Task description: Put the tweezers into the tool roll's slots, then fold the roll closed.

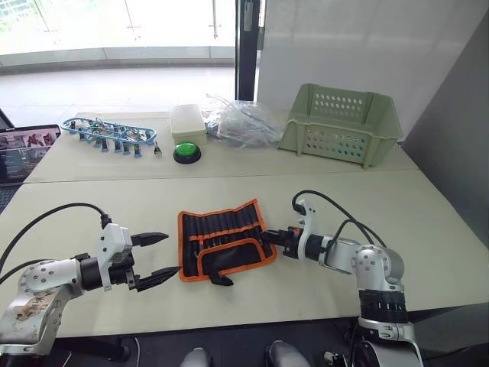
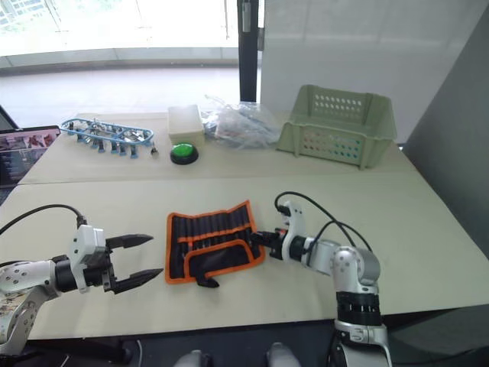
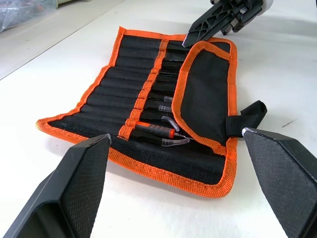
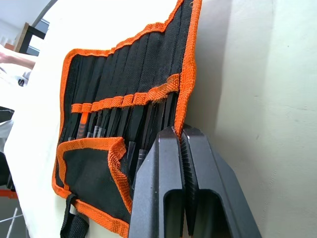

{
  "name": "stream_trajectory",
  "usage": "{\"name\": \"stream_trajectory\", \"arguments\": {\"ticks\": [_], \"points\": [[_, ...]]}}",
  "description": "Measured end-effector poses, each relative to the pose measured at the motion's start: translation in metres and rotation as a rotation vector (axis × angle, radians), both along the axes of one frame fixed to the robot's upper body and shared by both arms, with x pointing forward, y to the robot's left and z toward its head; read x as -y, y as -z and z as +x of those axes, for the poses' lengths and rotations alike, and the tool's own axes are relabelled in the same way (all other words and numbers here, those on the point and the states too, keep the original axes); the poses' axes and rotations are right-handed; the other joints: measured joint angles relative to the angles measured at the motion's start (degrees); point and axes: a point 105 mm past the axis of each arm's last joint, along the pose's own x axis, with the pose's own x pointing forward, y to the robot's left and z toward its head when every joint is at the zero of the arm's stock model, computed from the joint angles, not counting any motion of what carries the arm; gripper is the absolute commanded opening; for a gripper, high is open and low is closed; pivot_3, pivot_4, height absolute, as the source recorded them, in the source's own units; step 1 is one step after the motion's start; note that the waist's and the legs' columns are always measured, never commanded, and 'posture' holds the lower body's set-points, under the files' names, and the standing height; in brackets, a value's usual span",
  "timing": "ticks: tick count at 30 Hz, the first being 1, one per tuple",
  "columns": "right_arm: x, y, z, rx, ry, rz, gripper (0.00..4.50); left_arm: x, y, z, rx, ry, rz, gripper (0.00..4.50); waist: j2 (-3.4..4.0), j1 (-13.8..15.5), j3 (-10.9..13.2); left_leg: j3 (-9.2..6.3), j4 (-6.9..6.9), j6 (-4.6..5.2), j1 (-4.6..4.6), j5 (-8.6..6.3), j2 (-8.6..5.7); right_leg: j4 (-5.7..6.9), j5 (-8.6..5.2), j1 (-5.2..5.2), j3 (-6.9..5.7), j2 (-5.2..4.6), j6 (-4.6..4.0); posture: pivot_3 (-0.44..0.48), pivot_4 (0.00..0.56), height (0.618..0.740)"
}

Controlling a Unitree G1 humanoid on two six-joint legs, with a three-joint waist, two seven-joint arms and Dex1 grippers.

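two pale tables; one tool roll; left fingers wide, right fingers pinching its edge.

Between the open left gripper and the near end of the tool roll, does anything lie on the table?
No. In the left eye view, only bare table separates the left gripper from the tool roll; its lower fingertip nearly reaches the orange edge.
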Motion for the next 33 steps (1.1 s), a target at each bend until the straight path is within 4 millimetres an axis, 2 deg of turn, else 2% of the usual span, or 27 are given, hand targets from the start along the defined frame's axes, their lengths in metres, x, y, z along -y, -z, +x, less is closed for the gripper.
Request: {"name": "stream_trajectory", "arguments": {"ticks": [6, 12, 20, 24, 29, 33], "points": [[0.007, -0.003, 0.001, -0.013, 0.025, 0.023, 0.05, 0.0, 0.0, 0.0, 0.0, 0.001, 0.0, 4.5, 0.0, 0.3, 0.0, 0.0, 0.0, 0.0, -0.03, 0.0, -0.01, -0.01, 0.0, -0.02, 0.0, -0.01, 0.0, 0.0, 0.15, 0.725], [0.02, -0.021, 0.005, -0.005, 0.063, 0.077, 0.05, 0.002, 0.0, 0.001, 0.0, 0.006, 0.001, 4.5, 0.01, 0.5, 0.0, 0.0, 0.0, 0.0, -0.06, 0.0, 0.0, 0.0, 0.01, -0.06, 0.0, 0.0, -0.01, 0.0, 0.15, 0.725], [0.034, -0.03, 0.0, 0.026, 0.158, 0.007, 0.05, 0.006, 0.001, 0.002, -0.003, 0.026, 0.001, 4.5, 0.02, 0.4, 0.0, 0.0, -0.01, 0.0, -0.1, 0.0, 0.0, -0.01, 0.0, -0.09, 0.01, 0.0, -0.01, 0.0, 0.15, 0.725], [0.022, -0.038, -0.007, 0.053, 0.179, -0.028, 0.05, 0.008, 0.002, 0.002, -0.008, 0.035, 0.002, 4.5, 0.02, 0.2, 0.0, 0.0, -0.01, 0.0, -0.12, 0.0, 0.02, 0.02, 0.01, -0.15, 0.01, 0.03, -0.01, 0.0, 0.15, 0.725], [-0.005, -0.053, -0.01, 0.088, 0.155, -0.078, 0.05, 0.007, 0.002, 0.001, -0.011, 0.04, 0.009, 4.5, 0.04, 0.1, 0.0, -0.01, -0.01, 0.0, -0.12, 0.0, 0.02, 0.03, 0.01, -0.16, 0.0, 0.02, -0.02, 0.0, 0.15, 0.725], [-0.027, -0.058, -0.01, 0.096, 0.133, -0.113, 0.05, 0.008, 0.002, 0.002, -0.01, 0.041, 0.01, 4.5, 0.04, 0.1, 0.0, -0.02, -0.01, 0.0, -0.15, 0.0, 0.02, 0.01, 0.04, -0.18, -0.01, 0.02, -0.07, 0.0, 0.15, 0.725]]}}
